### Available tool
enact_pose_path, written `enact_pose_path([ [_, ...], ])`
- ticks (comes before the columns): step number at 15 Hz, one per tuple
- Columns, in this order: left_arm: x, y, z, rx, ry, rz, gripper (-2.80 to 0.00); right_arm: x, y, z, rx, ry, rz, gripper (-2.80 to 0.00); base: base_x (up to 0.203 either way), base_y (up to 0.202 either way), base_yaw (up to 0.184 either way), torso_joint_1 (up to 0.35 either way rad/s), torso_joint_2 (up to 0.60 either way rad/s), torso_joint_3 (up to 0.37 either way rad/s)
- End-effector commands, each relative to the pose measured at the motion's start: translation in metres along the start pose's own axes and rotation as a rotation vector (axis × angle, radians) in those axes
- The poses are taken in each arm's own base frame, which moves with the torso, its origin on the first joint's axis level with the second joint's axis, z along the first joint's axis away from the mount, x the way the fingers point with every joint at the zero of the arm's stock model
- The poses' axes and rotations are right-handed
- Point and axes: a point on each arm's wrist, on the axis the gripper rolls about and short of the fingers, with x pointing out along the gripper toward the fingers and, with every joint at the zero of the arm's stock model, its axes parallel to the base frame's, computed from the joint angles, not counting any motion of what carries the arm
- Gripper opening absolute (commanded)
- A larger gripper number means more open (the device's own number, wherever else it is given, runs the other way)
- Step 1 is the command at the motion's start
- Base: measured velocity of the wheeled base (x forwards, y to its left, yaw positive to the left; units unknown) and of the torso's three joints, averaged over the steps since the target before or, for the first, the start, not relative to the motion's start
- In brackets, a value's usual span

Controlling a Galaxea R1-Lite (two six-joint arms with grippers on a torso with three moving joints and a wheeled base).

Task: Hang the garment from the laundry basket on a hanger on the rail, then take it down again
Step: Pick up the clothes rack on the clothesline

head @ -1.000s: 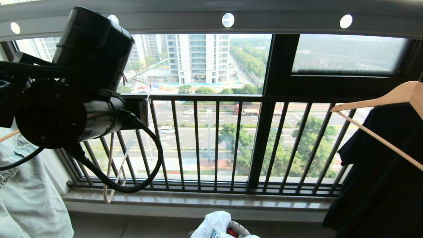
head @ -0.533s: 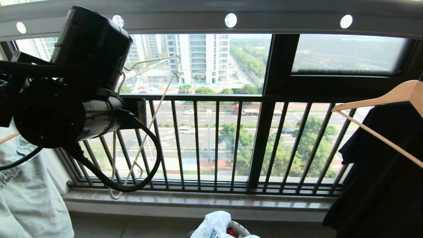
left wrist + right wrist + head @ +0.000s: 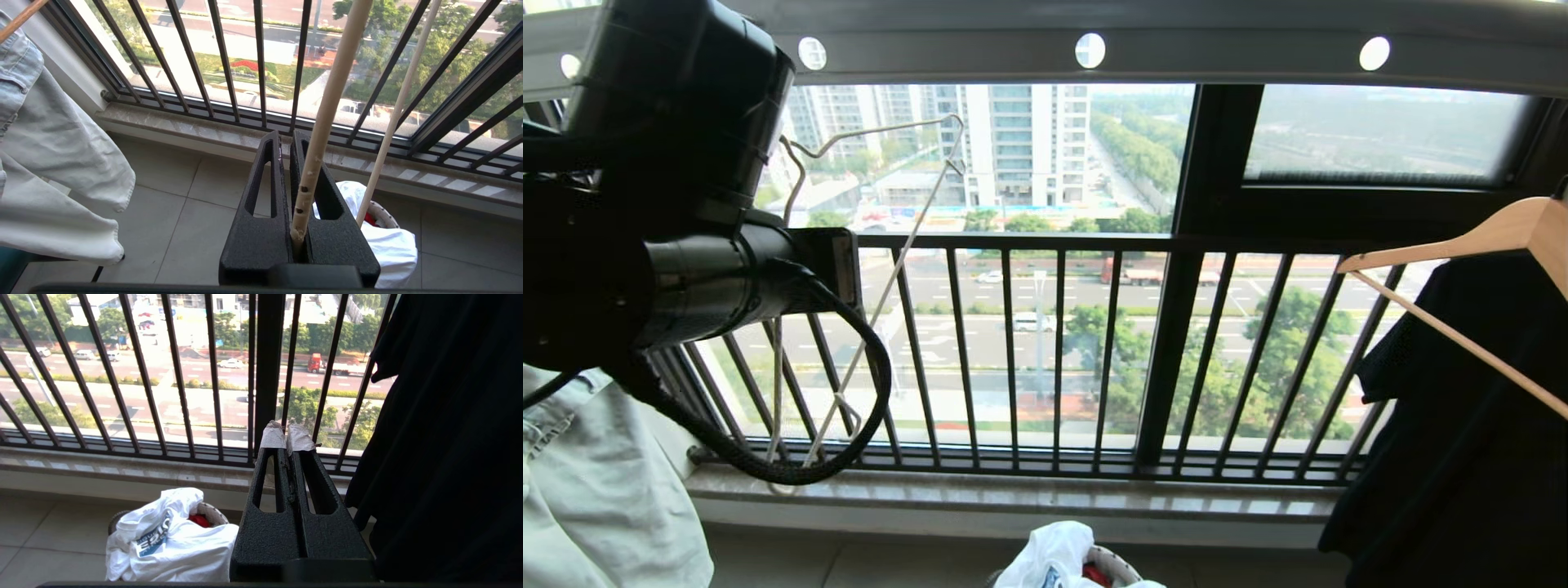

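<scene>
Now the left gripper (image 3: 292, 163) is clamped on the cream hanger (image 3: 327, 114), held high with its long side running steeply up from the jaws; the garment (image 3: 171, 543) lies heaped in the laundry basket (image 3: 212, 514) on the floor, well below and ahead; the right gripper (image 3: 286, 439), pinched closed and empty, hangs nearer that basket; the rail (image 3: 1176, 49) spans overhead.

left gripper (image 3: 286, 141) raised, jaws clamped; right gripper (image 3: 287, 437) parked low, jaws closed.
</scene>
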Motion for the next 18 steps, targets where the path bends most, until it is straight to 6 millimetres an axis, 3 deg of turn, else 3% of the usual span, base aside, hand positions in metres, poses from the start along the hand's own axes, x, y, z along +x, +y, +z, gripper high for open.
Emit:
enact_pose_path([
  [1,-0.011,0.012,0.0,-0.015,-0.014,-0.001,-2.8,0.0,0.0,0.0,0.0,0.001,0.001,-2.8,0.0,0.0,0.0,0.0,0.0,0.0],
  [9,-0.056,0.058,0.002,-0.035,-0.109,0.009,-2.8,0.0,0.0,0.0,0.0,0.001,0.001,-2.8,0.0,0.0,0.0,0.0,0.0,0.0],
  [14,-0.069,0.082,-0.025,0.019,-0.087,-0.011,-2.8,0.0,0.0,0.0,0.0,0.001,0.001,-2.8,0.0,0.0,0.0,0.0,0.0,0.0],
  [18,-0.074,0.095,-0.053,0.221,-0.001,-0.123,-2.8,0.0,0.0,0.0,0.001,0.001,0.001,-2.8,0.0,0.0,0.0,0.0,0.0,0.0],
])
